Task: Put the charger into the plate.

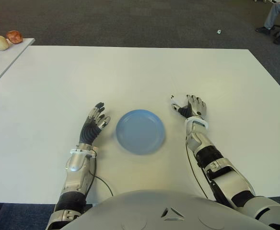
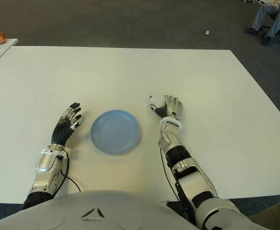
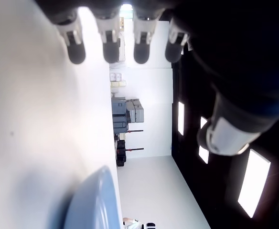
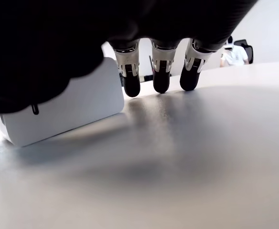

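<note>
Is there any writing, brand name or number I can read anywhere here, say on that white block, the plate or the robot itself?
None can be read.
White charger beside the right hand: its visible face is blank apart from a small dark mark, not legible.
Blue plate: plain.
Left hand and both arms: no legible lettering.
Table: bare white, no signs.

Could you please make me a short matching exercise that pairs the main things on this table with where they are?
Things:
1. plate
2. charger
3. left hand
4. right hand

Places:
A. left of the plate, fingers spread, holding nothing
B. on the table between the two hands
C. right of the plate, palm down over the charger
D. white block on the table under the right hand's thumb side

Pairs: 1-B, 2-D, 3-A, 4-C
</note>
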Controlling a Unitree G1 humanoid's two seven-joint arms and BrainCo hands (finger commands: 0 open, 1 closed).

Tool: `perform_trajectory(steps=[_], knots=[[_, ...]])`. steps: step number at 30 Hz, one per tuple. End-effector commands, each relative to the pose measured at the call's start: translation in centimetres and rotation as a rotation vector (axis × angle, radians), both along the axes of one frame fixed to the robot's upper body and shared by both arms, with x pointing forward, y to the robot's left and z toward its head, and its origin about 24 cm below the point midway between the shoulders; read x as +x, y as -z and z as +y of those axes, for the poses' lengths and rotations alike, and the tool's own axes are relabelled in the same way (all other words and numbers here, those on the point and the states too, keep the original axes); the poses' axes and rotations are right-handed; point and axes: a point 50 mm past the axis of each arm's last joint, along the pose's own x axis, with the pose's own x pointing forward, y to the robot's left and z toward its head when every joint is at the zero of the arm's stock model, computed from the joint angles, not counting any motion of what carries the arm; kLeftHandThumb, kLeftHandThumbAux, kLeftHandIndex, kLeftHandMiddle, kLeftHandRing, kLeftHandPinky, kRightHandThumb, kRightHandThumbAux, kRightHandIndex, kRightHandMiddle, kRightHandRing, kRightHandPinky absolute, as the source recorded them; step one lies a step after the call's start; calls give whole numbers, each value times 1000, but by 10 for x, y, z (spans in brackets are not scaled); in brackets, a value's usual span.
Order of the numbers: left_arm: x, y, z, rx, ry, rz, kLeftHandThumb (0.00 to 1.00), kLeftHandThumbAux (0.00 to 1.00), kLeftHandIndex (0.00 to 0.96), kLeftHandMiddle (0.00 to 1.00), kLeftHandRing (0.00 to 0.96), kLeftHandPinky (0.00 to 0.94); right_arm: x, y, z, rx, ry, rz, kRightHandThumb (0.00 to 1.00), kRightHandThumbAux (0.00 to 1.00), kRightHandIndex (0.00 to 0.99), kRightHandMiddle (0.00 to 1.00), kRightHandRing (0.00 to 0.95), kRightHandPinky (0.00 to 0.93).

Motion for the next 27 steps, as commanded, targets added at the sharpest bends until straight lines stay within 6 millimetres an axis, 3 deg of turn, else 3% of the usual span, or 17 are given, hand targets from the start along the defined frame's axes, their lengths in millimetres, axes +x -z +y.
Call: perform_trajectory(steps=[1,27], knots=[[-31,31,2,-20,-16,205,0,593,28,57,47,42,-11,19,3,5,-4,90,230,218,0,0,0,0],[-31,28,3,-25,-3,193,0,580,24,62,47,38,-25,37,4,-206,-66,149,267,187,0,0,0,0]])
